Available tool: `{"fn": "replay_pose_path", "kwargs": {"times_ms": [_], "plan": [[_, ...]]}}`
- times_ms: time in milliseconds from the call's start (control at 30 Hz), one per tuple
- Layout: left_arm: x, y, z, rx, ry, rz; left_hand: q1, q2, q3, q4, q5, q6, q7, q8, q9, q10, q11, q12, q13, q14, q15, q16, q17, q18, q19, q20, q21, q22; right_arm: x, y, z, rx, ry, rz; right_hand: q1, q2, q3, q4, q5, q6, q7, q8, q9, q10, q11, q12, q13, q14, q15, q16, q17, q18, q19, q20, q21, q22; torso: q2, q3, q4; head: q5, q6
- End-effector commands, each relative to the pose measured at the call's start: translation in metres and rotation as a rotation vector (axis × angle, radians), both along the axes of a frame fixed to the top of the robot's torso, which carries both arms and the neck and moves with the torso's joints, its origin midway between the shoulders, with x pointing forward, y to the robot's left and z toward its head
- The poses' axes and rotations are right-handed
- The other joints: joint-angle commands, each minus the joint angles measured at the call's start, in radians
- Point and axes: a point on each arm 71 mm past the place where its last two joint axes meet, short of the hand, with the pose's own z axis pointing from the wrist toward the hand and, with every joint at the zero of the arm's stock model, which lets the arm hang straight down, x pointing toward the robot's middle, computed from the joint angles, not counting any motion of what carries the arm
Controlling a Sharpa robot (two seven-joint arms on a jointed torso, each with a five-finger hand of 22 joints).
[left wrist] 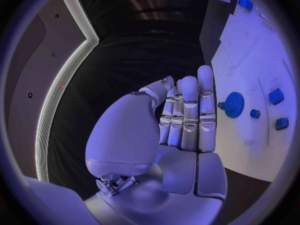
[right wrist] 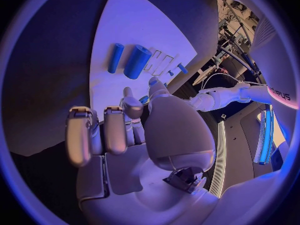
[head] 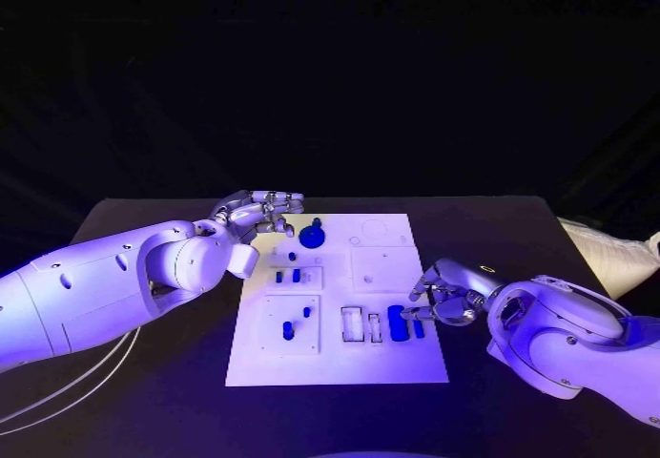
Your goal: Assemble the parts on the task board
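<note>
While blue gear (head: 312, 234) lies just beside left robot hand (head: 257, 212) (fingers straight, empty), apart.

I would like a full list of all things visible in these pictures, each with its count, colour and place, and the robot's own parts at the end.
table: one, black, under everything.
task board: one, white plate, middle of the table.
gear: one, blue, round and toothed, on the board's far end, close to the left hand's fingertips.
small parts: several, blue, in the board's left half, between the gear and the near edge.
large cylinder: one, blue, on the board's near right part, beside the right hand.
thin rod: one, blue, lying next to the large cylinder.
left hand: one, silver, at the board's far left corner, holding nothing.
right hand: one, silver, at the board's right edge; whether it holds anything is unclear.
</note>
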Motion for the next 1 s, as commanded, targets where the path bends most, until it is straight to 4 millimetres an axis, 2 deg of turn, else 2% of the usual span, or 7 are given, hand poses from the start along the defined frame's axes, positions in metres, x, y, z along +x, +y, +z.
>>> {"fn": "replay_pose_path", "kwargs": {"times_ms": [33,167,433,567,733,833,1000], "plan": [[-0.001,-0.002,0.001,-0.01,-0.013,-0.021,-0.004,0.003,-0.004,-0.001,-0.003,-0.005,0.002,0.003,-0.002,-0.007,0.002,0.006,0.001,-0.005,0.002,-0.006,-0.001,0.019,-0.004,-0.003,-0.006,-0.001,-0.001,0.0,-0.007,-0.053,0.038,-0.019,0.007,0.009,-0.012,0.006,0.001,0.003,-0.004,0.008,0.002,0.008,-0.003,0.007,0.012,0.059,-0.005,0.007,0.009,-0.016,0.01,0.001,0.007,0.083,0.001,-0.0004,-0.0016,0.005,-0.003],[-0.001,-0.002,0.001,-0.009,-0.012,-0.021,-0.004,0.003,-0.004,-0.001,-0.003,-0.005,0.002,0.003,-0.002,-0.007,0.002,0.006,0.001,-0.005,0.002,-0.006,-0.001,0.019,-0.004,-0.003,-0.006,-0.001,-0.001,0.004,-0.013,-0.057,0.053,-0.018,0.008,0.012,-0.022,0.015,0.003,0.002,-0.004,0.011,0.004,0.007,-0.003,0.008,0.018,0.059,-0.005,0.01,0.013,-0.016,0.011,0.001,0.009,0.086,0.001,0.0004,-0.0016,0.006,-0.007],[-0.001,-0.001,0.001,-0.009,-0.011,-0.022,-0.004,0.003,-0.004,-0.001,-0.003,-0.005,0.002,0.003,-0.002,-0.007,0.002,0.006,0.001,-0.005,0.002,-0.006,-0.001,0.019,-0.004,-0.003,-0.006,-0.001,0.002,0.011,-0.023,-0.067,0.075,-0.019,0.009,0.021,-0.032,0.027,0.01,0.001,-0.004,0.014,0.006,0.003,-0.003,0.004,0.02,0.058,-0.005,0.011,0.013,-0.016,0.01,0.001,0.009,0.086,0.001,-0.0013,-0.0014,0.007,-0.012],[-0.002,-0.001,0.001,-0.009,-0.008,-0.024,-0.004,0.003,-0.004,-0.001,-0.003,-0.005,0.002,0.003,-0.002,-0.007,0.002,0.006,0.001,-0.005,0.002,-0.006,-0.001,0.019,-0.004,-0.003,-0.006,-0.001,0.002,0.015,-0.028,-0.074,0.087,-0.014,0.01,0.023,-0.033,0.029,0.012,0.001,-0.004,0.014,0.006,0.002,-0.003,0.002,0.019,0.058,-0.005,0.01,0.012,-0.016,0.01,0.001,0.009,0.085,0.001,0.0001,-0.0003,0.009,-0.015],[-0.002,-0.001,0.001,-0.009,-0.005,-0.027,-0.006,0.004,-0.005,0.001,-0.004,-0.005,0.001,0.003,-0.002,-0.008,0.001,0.007,0.002,-0.006,0.002,-0.006,-0.002,0.019,-0.004,-0.002,-0.008,-0.002,0.003,0.02,-0.035,-0.081,0.104,-0.006,0.013,0.027,-0.035,0.031,0.013,0.001,-0.004,0.015,0.007,0.0,-0.003,0.0,0.019,0.058,-0.005,0.01,0.012,-0.016,0.01,0.002,0.009,0.086,0.001,-0.0015,-0.0016,0.009,-0.018],[-0.002,0.0,0.001,-0.009,-0.003,-0.029,-0.006,0.004,-0.005,0.001,-0.004,-0.005,0.001,0.003,-0.002,-0.008,0.001,0.007,0.002,-0.006,0.002,-0.006,-0.002,0.019,-0.004,-0.002,-0.008,-0.002,0.003,0.023,-0.038,-0.079,0.11,-0.008,0.029,0.038,-0.036,0.031,0.017,0.002,-0.004,0.018,0.009,-0.009,-0.003,-0.015,0.009,0.056,-0.005,0.008,0.009,-0.015,0.007,0.002,0.007,0.082,0.001,-0.0006,-0.0029,0.013,-0.021],[-0.003,0.001,0.001,-0.008,0.001,-0.032,-0.006,0.004,-0.005,0.001,-0.004,-0.005,0.001,0.003,-0.002,-0.008,0.001,0.007,0.002,-0.006,0.002,-0.006,-0.002,0.019,-0.004,-0.002,-0.008,-0.002,0.003,0.024,-0.041,-0.063,0.111,-0.029,0.045,0.057,-0.037,0.034,0.025,0.008,-0.006,0.024,0.012,-0.014,-0.005,-0.028,0.004,0.055,-0.006,0.006,0.005,-0.015,0.005,0.001,0.006,0.082,0.001,-0.001,-0.0001,0.013,-0.025]]}}
